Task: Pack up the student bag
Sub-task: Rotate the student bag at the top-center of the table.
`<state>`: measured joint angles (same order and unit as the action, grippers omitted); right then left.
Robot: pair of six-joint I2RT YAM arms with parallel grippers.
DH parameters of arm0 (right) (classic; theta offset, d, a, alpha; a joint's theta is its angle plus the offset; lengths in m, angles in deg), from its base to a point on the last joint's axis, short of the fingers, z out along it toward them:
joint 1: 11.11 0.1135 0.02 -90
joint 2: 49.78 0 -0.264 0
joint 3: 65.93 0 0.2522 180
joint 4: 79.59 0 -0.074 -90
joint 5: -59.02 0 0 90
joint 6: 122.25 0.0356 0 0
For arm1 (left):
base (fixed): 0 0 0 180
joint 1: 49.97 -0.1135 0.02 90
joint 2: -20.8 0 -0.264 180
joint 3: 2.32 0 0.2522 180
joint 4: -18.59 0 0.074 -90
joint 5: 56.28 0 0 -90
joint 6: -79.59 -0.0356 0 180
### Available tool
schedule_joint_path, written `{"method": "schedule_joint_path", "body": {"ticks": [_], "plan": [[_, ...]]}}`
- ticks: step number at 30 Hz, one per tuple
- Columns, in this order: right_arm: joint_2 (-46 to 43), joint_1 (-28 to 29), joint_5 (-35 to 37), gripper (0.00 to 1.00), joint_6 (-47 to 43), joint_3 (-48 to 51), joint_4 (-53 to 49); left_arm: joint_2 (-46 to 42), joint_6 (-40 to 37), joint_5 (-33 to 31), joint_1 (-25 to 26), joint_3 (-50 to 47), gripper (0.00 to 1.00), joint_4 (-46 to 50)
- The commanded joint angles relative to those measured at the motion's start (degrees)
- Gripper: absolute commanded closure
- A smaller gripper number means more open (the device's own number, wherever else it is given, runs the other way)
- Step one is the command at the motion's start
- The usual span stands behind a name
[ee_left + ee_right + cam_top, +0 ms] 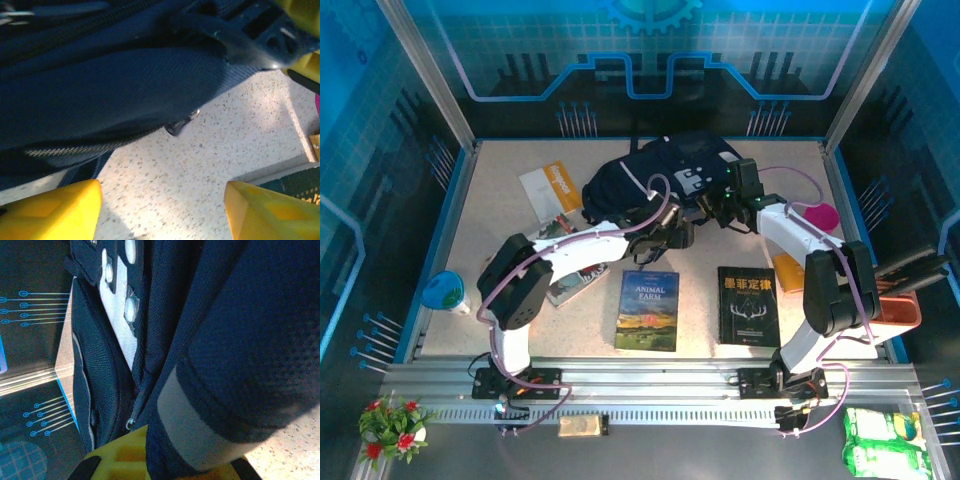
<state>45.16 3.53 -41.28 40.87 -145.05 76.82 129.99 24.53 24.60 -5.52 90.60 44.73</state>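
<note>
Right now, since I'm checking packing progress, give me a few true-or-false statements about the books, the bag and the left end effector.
1. The Animal Farm book and the black book lie on the table, outside the student bag. True.
2. The black book lies left of the Animal Farm book. False: it lies to its right.
3. The left end effector is open, with bare table between its fingers. True.
4. The student bag sits at the table's near edge, by the arm bases. False: it sits toward the far side, beyond both books.
</note>
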Motion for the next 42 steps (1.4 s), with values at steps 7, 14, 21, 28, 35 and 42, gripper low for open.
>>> {"method": "schedule_joint_path", "body": {"ticks": [7,14,21,28,35,42], "plan": [[-1.68,0.90,-5.60,0.99,0.44,-3.46,1.49,7.50,2.41,-1.27,0.41,9.87,0.56,0.79],[-1.95,0.85,-6.04,0.99,0.44,-3.41,1.30,9.16,2.43,-8.85,0.38,12.43,0.66,3.37],[-1.95,0.91,-6.15,0.99,0.72,-3.19,1.12,7.84,1.58,-12.59,0.59,11.20,0.69,1.94],[-1.77,0.92,-6.62,0.99,1.04,-3.43,1.04,6.74,-0.99,-15.26,0.74,9.89,0.70,-0.56],[-1.88,0.87,-6.87,1.00,1.14,-3.46,0.86,7.00,-2.92,-14.91,0.73,10.52,0.75,-1.91],[-1.68,0.87,-6.40,1.00,1.04,-3.37,0.73,6.79,-3.64,-15.13,0.75,10.25,0.84,-1.49]]}}
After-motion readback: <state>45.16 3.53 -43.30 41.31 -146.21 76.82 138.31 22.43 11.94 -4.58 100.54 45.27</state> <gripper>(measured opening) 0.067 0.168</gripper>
